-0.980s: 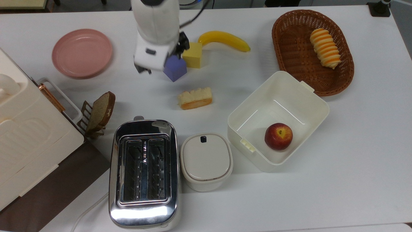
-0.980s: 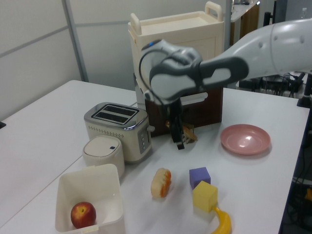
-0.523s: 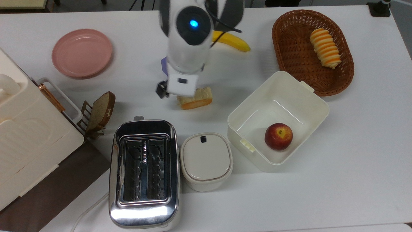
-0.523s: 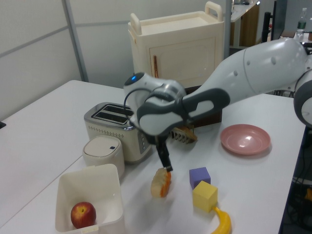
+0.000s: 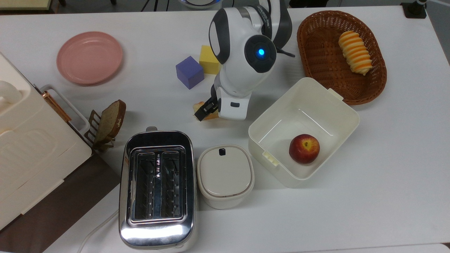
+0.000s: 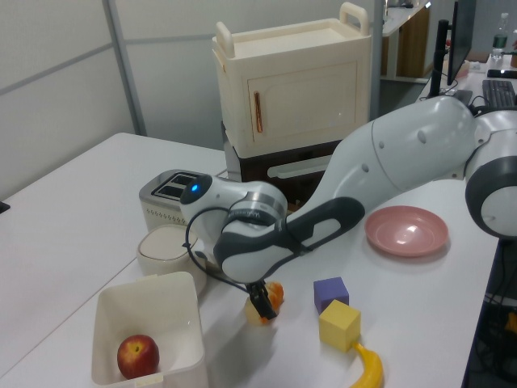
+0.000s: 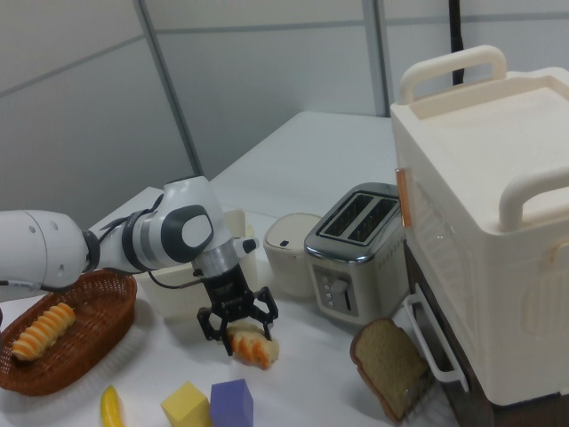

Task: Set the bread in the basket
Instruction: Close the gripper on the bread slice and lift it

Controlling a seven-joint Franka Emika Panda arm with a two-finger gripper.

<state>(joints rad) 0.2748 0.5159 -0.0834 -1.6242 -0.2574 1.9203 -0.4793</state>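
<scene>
We have the gripper (image 7: pixel 236 328) down over the bread (image 7: pixel 252 346), fingers spread to either side of it

In the right view our two fingers (image 7: pixel 265 310) stand apart astride the bread, which lies on the white table (image 5: pixel 386 168); we cannot tell whether they touch it. In the top view the bread (image 5: pixel 202 109) peeks out on the picture's left side of the arm, between the purple cube (image 5: pixel 190 72) farther off and the toaster (image 5: pixel 157 186) nearer us, just left of the white tub (image 5: pixel 337 102) holding an apple (image 5: pixel 304 148). The basket (image 5: pixel 316 59) sits well apart at the top view's far right, with a striped roll (image 5: pixel 355 52) inside
</scene>
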